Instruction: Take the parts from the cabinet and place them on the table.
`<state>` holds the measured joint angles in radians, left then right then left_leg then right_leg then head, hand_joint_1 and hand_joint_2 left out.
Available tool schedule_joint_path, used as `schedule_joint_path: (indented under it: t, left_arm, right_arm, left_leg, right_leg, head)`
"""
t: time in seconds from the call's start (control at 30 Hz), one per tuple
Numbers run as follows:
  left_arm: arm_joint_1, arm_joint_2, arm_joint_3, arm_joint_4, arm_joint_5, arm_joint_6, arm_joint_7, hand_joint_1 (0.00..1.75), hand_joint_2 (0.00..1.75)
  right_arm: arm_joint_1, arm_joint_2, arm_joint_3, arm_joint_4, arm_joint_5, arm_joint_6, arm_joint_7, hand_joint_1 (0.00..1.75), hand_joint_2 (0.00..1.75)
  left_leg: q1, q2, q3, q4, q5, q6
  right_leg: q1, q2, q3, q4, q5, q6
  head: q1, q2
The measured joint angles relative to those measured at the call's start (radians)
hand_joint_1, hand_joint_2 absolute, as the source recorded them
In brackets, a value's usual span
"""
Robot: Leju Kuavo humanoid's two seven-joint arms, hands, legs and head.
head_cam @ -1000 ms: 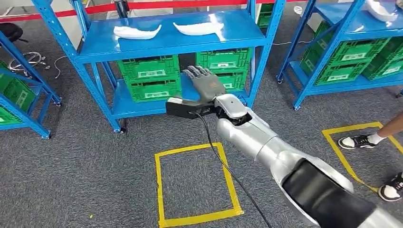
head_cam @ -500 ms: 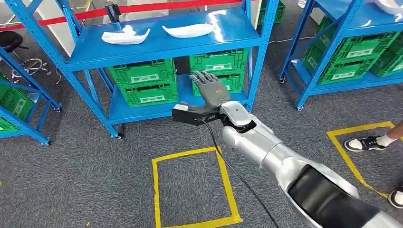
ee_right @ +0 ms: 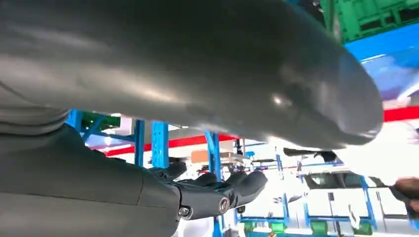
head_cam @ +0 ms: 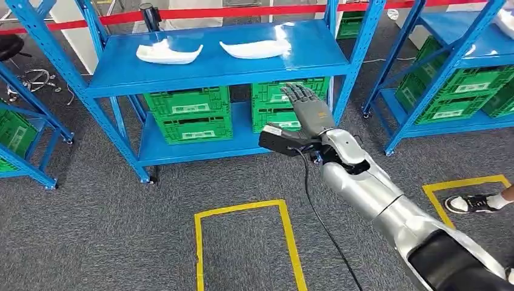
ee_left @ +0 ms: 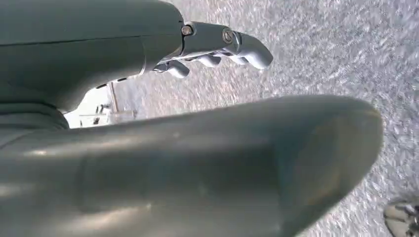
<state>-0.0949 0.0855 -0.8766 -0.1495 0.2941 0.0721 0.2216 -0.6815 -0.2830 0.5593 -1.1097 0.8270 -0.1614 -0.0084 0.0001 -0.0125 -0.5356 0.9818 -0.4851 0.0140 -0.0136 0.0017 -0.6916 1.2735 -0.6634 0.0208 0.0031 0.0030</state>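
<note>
Change since the earlier frame: the camera has shifted, and the right hand (head_cam: 309,112) now sits further right in the head view, over the right-hand green crate.

Right hand: raised in front of the blue steel shelving cabinet (head_cam: 212,65), fingers (head_cam: 297,94) extended and slightly apart, holding nothing.

Left hand (ee_left: 217,47): above grey carpet in its wrist view, fingers apart and lightly bent, nothing in them.

Parts: two white curved moulded plastic parts on the cabinet's top shelf, one at left (head_cam: 168,53), one at centre (head_cam: 254,48), well apart from the right hand.

Other: green slatted plastic crates (head_cam: 191,112) on the lower shelf; yellow tape square (head_cam: 245,242) on the carpet; a person's shoe (head_cam: 467,203) at right.
</note>
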Motion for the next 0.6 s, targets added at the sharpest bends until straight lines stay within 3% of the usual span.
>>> schedule_joint_path:
  t: [0.03,0.07,0.1,0.13,0.17,0.2,0.27,0.3,0.33,0.37,0.4,0.43,0.47,0.5,0.53,0.57,0.6]
  left_arm:
    - [0.008,0.0,0.0,0.0,0.004,0.001,-0.004,0.0,0.0]
    - [0.013,0.0,0.0,0.0,0.008,0.001,-0.005,0.0,0.0]
    - [0.014,0.0,0.0,0.0,0.008,0.001,-0.008,0.0,0.0]
    - [0.019,0.003,0.0,0.001,0.008,0.001,-0.01,0.0,0.0]
    - [0.021,0.003,0.0,0.002,0.008,0.001,-0.011,0.0,0.0]
    - [0.017,0.004,0.0,0.001,0.009,0.001,-0.013,0.0,0.0]
    - [0.018,0.002,0.0,-0.001,0.016,0.002,-0.011,0.0,0.0]
    - [0.017,0.002,0.001,-0.001,0.02,0.002,-0.01,0.0,0.0]
    - [0.016,-0.001,0.002,-0.002,0.024,0.004,-0.008,0.0,0.0]
    - [0.015,-0.004,0.002,-0.002,0.029,0.008,-0.003,0.0,0.0]
    - [0.012,-0.008,0.002,-0.002,0.029,0.013,0.004,0.0,0.0]
    - [0.01,-0.011,0.002,-0.002,0.029,0.016,0.009,0.0,0.0]
    - [0.009,-0.014,0.002,-0.002,0.029,0.02,0.011,0.0,0.0]
    - [0.007,-0.018,0.002,-0.002,0.029,0.022,0.018,0.0,0.0]
    - [0.006,-0.021,0.002,-0.002,0.026,0.022,0.021,0.0,0.0]
    - [0.004,-0.023,0.002,-0.002,0.021,0.022,0.024,0.0,0.0]
    - [0.003,-0.024,0.002,-0.002,0.019,0.022,0.025,0.0,0.0]
  right_arm:
    - [-0.005,0.004,0.003,0.0,0.0,0.0,0.001,0.0,0.0]
    - [-0.01,0.006,0.007,0.0,0.001,-0.002,0.003,0.0,0.0]
    - [-0.012,0.006,0.01,0.001,0.002,-0.003,0.005,0.0,0.0]
    - [-0.01,0.006,0.011,0.005,0.002,-0.004,0.008,0.0,0.0]
    - [-0.015,0.006,0.014,0.011,0.002,-0.006,0.009,0.0,0.0]
    - [-0.012,0.009,0.02,0.01,0.001,-0.007,0.012,0.0,0.0]
    - [-0.025,0.011,0.022,0.006,0.008,-0.01,0.011,0.0,0.0]
    - [-0.03,0.018,0.022,0.001,0.017,-0.011,0.013,0.0,0.0]
    - [-0.035,0.02,0.023,0.002,0.029,-0.01,0.017,0.0,0.0]
    - [-0.035,0.032,0.026,0.002,0.039,-0.008,0.023,0.0,0.0]
    - [-0.032,0.041,0.031,0.004,0.05,-0.006,0.03,0.0,0.0]
    - [-0.028,0.05,0.035,0.008,0.06,-0.008,0.034,0.0,0.0]
    - [-0.024,0.055,0.038,0.012,0.067,-0.011,0.033,0.0,0.0]
    - [-0.02,0.059,0.041,0.016,0.075,-0.016,0.03,0.0,0.0]
    - [-0.015,0.063,0.043,0.021,0.079,-0.021,0.025,0.0,0.0]
    - [-0.009,0.065,0.045,0.026,0.084,-0.025,0.021,0.0,0.0]
    - [-0.007,0.067,0.047,0.031,0.086,-0.028,0.016,0.0,0.0]
  left_leg:
    - [0.003,-0.001,0.017,0.0,-0.013,-0.005]
    - [0.006,-0.002,0.037,0.001,-0.028,-0.009]
    - [0.009,-0.003,0.054,0.004,-0.044,-0.014]
    - [0.006,-0.006,0.048,0.006,-0.061,-0.024]
    - [0.01,-0.014,0.063,0.013,-0.071,-0.03]
    - [0.008,-0.013,0.065,0.012,-0.079,-0.04]
    - [0.013,-0.011,0.074,0.016,-0.075,-0.052]
    - [0.015,-0.009,0.054,0.05,-0.065,-0.057]
    - [0.016,0.001,0.012,0.128,-0.034,-0.063]
    - [0.016,0.004,-0.04,0.205,-0.03,-0.068]
    - [0.016,0.007,-0.098,0.275,-0.051,-0.071]
    - [0.016,0.007,-0.145,0.32,-0.091,-0.071]
    - [0.015,0.007,-0.183,0.338,-0.138,-0.069]
    - [0.014,0.007,-0.203,0.328,-0.166,-0.066]
    - [0.013,0.007,-0.211,0.294,-0.165,-0.062]
    - [0.01,0.007,-0.206,0.231,-0.128,-0.056]
    - [0.005,0.007,-0.197,0.16,-0.051,-0.046]
  right_leg:
    - [-0.004,0.0,-0.001,-0.042,0.023,0.005]
    - [-0.01,0.0,0.007,-0.111,0.078,0.009]
    - [-0.017,-0.001,0.016,-0.186,0.162,0.017]
    - [-0.024,-0.007,0.013,-0.246,0.283,0.02]
    - [-0.015,-0.011,0.012,-0.244,0.234,0.005]
    - [-0.009,-0.007,0.018,-0.237,0.246,-0.012]
    - [-0.008,-0.005,0.025,-0.235,0.232,-0.031]
    - [-0.012,-0.001,0.04,-0.241,0.227,-0.038]
    - [-0.012,-0.002,0.058,-0.246,0.217,-0.045]
    - [-0.012,-0.001,0.073,-0.251,0.208,-0.05]
    - [-0.011,-0.001,0.09,-0.255,0.197,-0.052]
    - [-0.01,0.001,0.106,-0.256,0.186,-0.053]
    - [-0.01,0.001,0.125,-0.258,0.171,-0.054]
    - [-0.009,0.002,0.144,-0.258,0.156,-0.054]
    - [-0.009,0.002,0.165,-0.258,0.141,-0.055]
    - [-0.009,0.002,0.19,-0.258,0.123,-0.053]
    - [-0.008,0.001,0.209,-0.259,0.109,-0.051]
  head:
    - [0.0,0.0]
    - [0.0,0.0]
    - [0.0,0.0]
    - [0.001,0.0]
    - [-0.005,0.0]
    - [-0.006,0.0]
    - [-0.002,0.0]
    - [-0.002,0.0]
    - [-0.005,0.0]
    - [-0.008,0.0]
    - [-0.009,0.0]
    - [-0.008,0.0]
    - [-0.009,0.0]
    - [-0.009,0.0]
    - [-0.009,0.0]
    - [-0.008,0.0]
    - [-0.009,0.0]
